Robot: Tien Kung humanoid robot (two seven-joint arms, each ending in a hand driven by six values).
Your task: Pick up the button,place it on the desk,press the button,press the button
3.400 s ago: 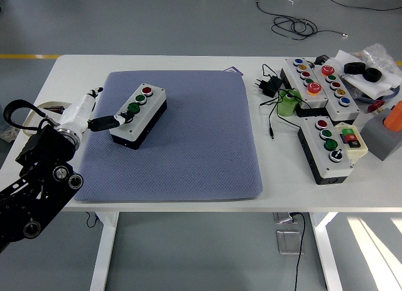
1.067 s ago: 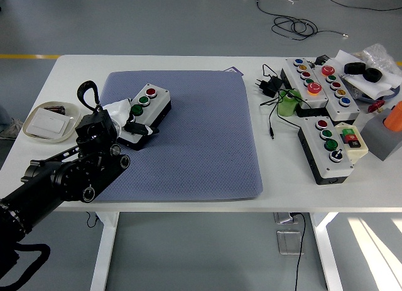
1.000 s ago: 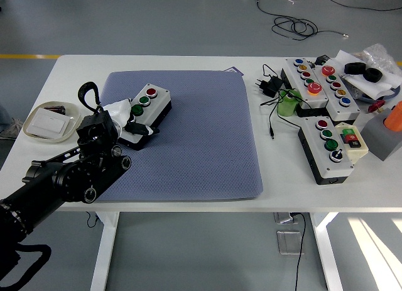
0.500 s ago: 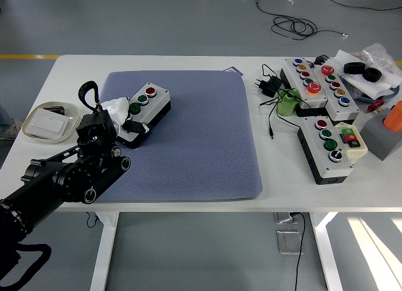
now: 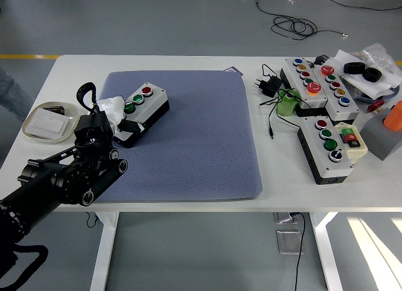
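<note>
Counting four button boxes (image 5: 139,110), one hand (image 5: 116,115)

Four button boxes (image 5: 142,107), one blue mat (image 5: 188,146), one dish (image 5: 49,121), one adapter (image 5: 271,85).

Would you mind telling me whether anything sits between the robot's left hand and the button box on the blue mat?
Nothing visible does. The left hand is already at the near-left end of the button box on the blue mat, its fingers over that end. The other button boxes and cables lie far to the right, off the mat.
</note>
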